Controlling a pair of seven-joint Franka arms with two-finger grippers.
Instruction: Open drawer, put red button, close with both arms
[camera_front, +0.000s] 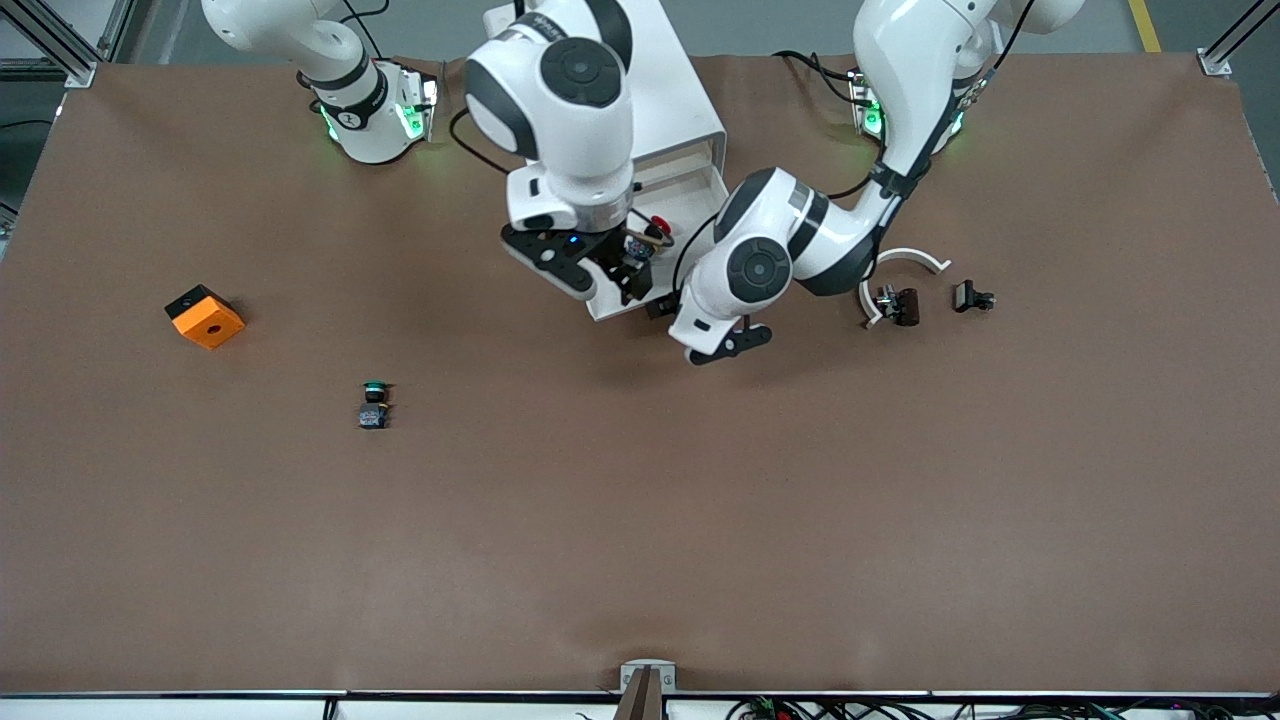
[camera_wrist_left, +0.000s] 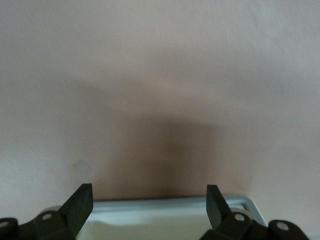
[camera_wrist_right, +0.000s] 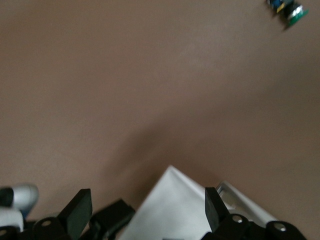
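Note:
The white cabinet stands at the robots' edge of the table with its drawer pulled open toward the front camera. The red button lies inside the drawer, red cap toward the left arm's end. My right gripper is open and empty over the drawer's front part, beside the button; its wrist view shows the white drawer below it. My left gripper is open and empty at the drawer's front corner; its wrist view shows the drawer's rim between the fingers.
A green-capped button stands on the table nearer the front camera, also in the right wrist view. An orange block lies toward the right arm's end. A white curved piece and small black parts lie toward the left arm's end.

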